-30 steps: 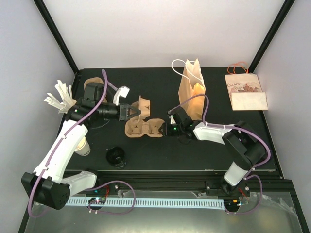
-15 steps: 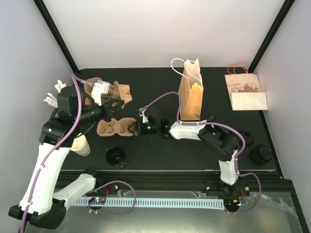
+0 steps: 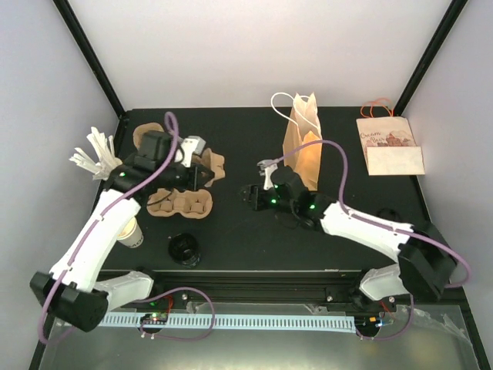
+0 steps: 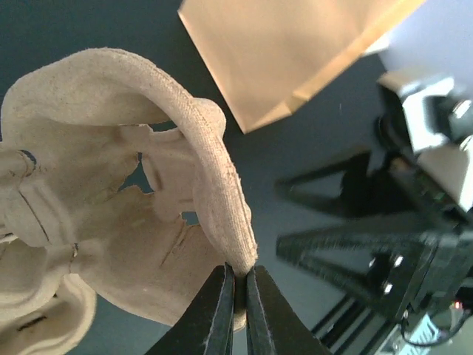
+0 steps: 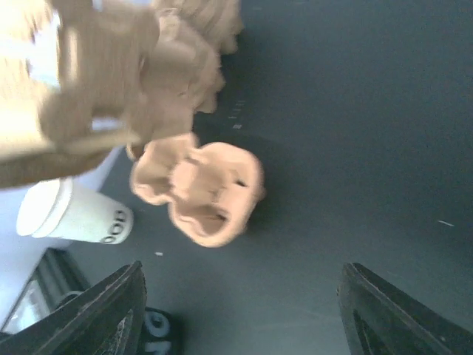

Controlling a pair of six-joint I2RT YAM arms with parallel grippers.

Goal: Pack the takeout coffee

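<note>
tabletop (image 3: 231, 240) is matte black, paper bag (image 3: 302, 150) upright, pale walls (image 3: 254, 46) around.

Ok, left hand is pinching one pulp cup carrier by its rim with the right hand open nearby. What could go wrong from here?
1. The left hand grips the beige moulded-pulp cup carrier only by a thin rim edge; it may slip or tear and fall on the second pulp carrier lying nearby.
2. The white paper coffee cup stands right beside the left arm; a swing could topple it.
</note>
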